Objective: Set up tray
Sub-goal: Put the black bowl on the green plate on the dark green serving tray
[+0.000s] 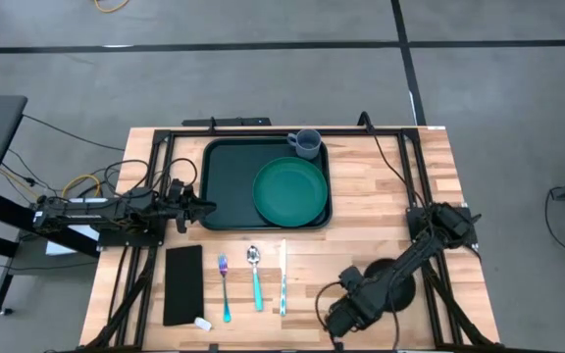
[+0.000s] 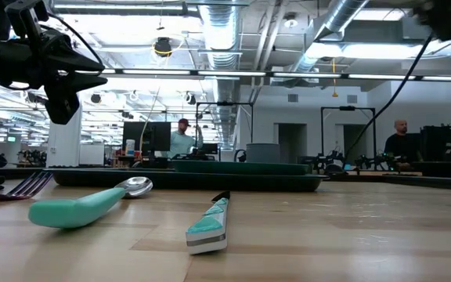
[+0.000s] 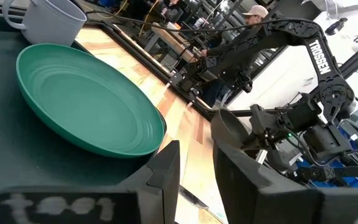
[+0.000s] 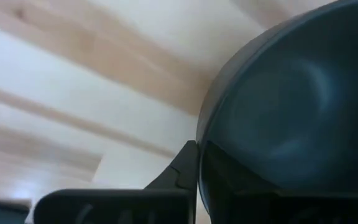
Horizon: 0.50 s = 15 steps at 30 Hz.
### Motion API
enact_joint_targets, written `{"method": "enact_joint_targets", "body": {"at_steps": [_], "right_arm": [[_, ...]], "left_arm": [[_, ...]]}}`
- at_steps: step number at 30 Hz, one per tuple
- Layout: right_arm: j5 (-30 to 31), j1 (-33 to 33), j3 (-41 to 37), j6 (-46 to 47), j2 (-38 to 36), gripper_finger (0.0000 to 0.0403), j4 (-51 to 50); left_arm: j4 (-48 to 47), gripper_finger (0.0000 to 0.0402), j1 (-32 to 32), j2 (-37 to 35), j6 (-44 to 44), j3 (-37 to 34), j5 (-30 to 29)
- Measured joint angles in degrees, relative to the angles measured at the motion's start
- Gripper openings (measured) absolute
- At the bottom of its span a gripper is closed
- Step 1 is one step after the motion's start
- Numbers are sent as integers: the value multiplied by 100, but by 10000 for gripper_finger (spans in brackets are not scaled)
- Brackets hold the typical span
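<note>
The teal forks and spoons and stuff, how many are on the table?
3, side by side on the wood in front of the tray: fork nearest the napkin, spoon in the middle, knife last. None seem hidden.

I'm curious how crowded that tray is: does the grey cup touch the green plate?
Cannot tell. In the high view the cup sits close by the plate at the tray's corner; no view shows a clear gap.

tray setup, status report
Left gripper at tray left edge, jaws open. Right gripper near front edge, shut on bowl. Plate, cup on tray.
</note>
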Motion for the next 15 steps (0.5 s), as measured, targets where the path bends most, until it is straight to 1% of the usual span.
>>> {"method": "enact_joint_targets", "body": {"at_steps": [2,5,9,12,15], "right_arm": [[140,-200,0,-377,-43,3,-48],[546,-590,4,-1011,-222,3,-72],[1179,-1228,2,-2062,-639,2,-168],[1551,-1810,2,-3074,-981,1,-102],[1597,-2469,2,-4271,-1231,1,182]], "left_arm": [[0,84,0,0,0,0,0],[0,84,0,0,0,0,-2],[1,84,-1,0,0,0,-4],[0,84,0,2,0,0,-17],[2,84,0,2,0,0,-24]]}}
